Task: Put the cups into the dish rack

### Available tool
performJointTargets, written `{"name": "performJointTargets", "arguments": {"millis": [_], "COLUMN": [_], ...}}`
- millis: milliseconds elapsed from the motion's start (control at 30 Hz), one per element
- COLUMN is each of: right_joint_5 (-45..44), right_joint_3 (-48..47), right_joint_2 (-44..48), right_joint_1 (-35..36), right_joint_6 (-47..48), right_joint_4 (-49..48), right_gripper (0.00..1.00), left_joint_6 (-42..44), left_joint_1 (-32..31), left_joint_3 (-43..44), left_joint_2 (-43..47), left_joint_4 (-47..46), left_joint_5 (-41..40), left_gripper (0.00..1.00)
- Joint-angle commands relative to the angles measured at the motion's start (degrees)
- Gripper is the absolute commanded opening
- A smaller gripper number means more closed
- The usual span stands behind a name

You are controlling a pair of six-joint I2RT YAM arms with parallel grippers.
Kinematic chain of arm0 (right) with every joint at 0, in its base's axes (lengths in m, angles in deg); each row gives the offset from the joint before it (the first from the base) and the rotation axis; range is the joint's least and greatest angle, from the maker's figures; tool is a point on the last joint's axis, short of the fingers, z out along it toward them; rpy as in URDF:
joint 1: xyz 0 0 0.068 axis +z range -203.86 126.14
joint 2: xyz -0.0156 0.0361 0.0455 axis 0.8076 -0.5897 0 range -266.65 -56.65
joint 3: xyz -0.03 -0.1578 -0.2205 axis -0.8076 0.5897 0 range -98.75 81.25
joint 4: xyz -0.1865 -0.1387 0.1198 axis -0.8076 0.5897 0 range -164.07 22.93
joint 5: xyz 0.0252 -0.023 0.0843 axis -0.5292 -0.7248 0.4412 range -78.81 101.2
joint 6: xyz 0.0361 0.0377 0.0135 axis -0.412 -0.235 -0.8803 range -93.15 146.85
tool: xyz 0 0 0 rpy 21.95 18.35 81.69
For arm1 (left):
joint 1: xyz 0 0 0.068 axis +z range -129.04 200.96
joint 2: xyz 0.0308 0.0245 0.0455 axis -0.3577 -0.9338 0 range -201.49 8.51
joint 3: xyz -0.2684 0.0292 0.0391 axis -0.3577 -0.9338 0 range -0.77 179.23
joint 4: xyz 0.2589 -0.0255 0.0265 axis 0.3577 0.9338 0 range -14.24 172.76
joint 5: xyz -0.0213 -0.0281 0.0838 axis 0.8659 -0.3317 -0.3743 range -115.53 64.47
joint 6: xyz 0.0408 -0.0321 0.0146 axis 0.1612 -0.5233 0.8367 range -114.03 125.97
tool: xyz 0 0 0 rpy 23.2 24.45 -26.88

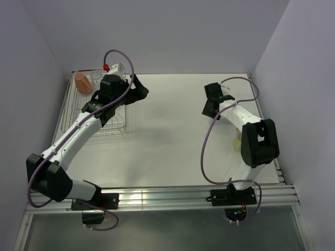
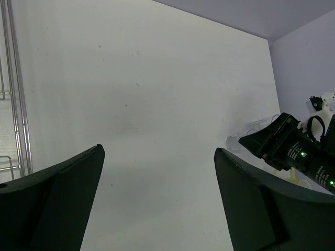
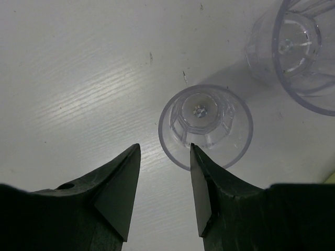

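Note:
The wire dish rack (image 1: 70, 112) stands at the far left; its edge wires show in the left wrist view (image 2: 15, 104). The orange mug (image 1: 81, 82) sits upside down in the rack's far end. My left gripper (image 1: 140, 90) is open and empty over the table, just right of the rack (image 2: 157, 157). Two clear tumblers stand side by side at the right (image 1: 215, 121). In the right wrist view the nearer tumbler (image 3: 205, 125) is just ahead of my closing right gripper (image 3: 165, 151), whose right fingertip overlaps its rim. The second tumbler (image 3: 298, 52) stands beyond it.
A pale yellow object (image 1: 238, 142) lies beside the right arm. A clear container stands in the rack. Walls close the table at the back and both sides. The right gripper (image 2: 293, 151) shows in the left wrist view.

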Motion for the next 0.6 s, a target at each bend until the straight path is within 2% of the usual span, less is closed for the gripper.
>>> {"name": "performJointTargets", "arguments": {"millis": [0, 167, 233, 267, 300, 367, 467, 500, 567], "right_joint_5": [-1.7, -2.0, -1.8, -1.4, -1.2, -0.9, -0.1, 0.6, 1.8], "right_joint_3": [-2.5, -2.8, -2.6, -2.4, -2.2, -2.0, -2.1, -2.1, -2.2], "right_joint_2": [-0.8, -2.5, -2.6, -2.6, -2.6, -2.7, -2.9, -2.7, -1.7], "right_joint_1": [-0.3, -0.3, -0.3, -0.3, -0.3, -0.3, -0.3, -0.3, -0.1], "right_joint_6": [-0.1, 0.0, -0.1, 0.0, 0.0, 0.1, 0.2, 0.2, 0.3], "right_joint_4": [-1.8, -1.9, -2.3, -2.4, -2.6, -2.9, -2.8, -2.8, -2.6], "right_gripper": [0.50, 0.47, 0.39, 0.28, 0.24, 0.20, 0.10, 0.01, 0.00], "left_joint_6": [-0.1, -0.3, -0.4, -0.4, -0.4, -0.6, -0.6, -0.8, -1.0], "left_joint_1": [-0.1, -0.3, -0.3, -0.4, -0.5, -0.5, -0.7, -0.8, -0.8], "left_joint_3": [-0.1, -0.1, -0.1, -0.1, -0.2, -0.3, -0.3, -0.2, -0.4], "left_joint_2": [-0.3, -0.4, -0.6, -0.6, -0.6, -0.6, -0.7, -0.6, -0.3], "left_joint_4": [-2.1, -2.2, -2.2, -2.2, -2.2, -2.3, -2.2, -2.1, -2.1], "left_joint_5": [0.9, 0.9, 0.9, 0.9, 0.9, 0.9, 0.9, 0.9, 0.8], "left_gripper": [0.93, 0.93, 0.93, 0.93, 0.93, 0.93, 0.93, 0.93, 0.93]}}
